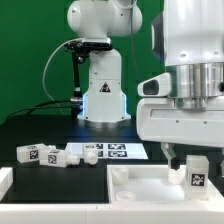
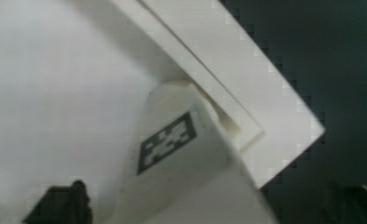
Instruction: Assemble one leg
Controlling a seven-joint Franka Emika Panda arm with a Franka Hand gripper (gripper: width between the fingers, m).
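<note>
My gripper (image 1: 195,163) is in the foreground at the exterior view's right, open around a white leg (image 1: 197,173) with a black-and-white tag. The leg stands upright over the right part of the large white tray-like panel (image 1: 128,188). In the wrist view the leg (image 2: 180,135) runs up from between my dark fingers (image 2: 63,205), its tip near a corner of the panel (image 2: 260,95). The leg touches the panel. Three more legs lie on the black table at the left: one (image 1: 33,153), one (image 1: 62,158) and one (image 1: 91,155).
The marker board (image 1: 116,151) lies flat behind the panel near the table's middle. The arm's white base (image 1: 103,88) stands at the back. A white block (image 1: 5,183) sits at the front left edge. A green wall is behind.
</note>
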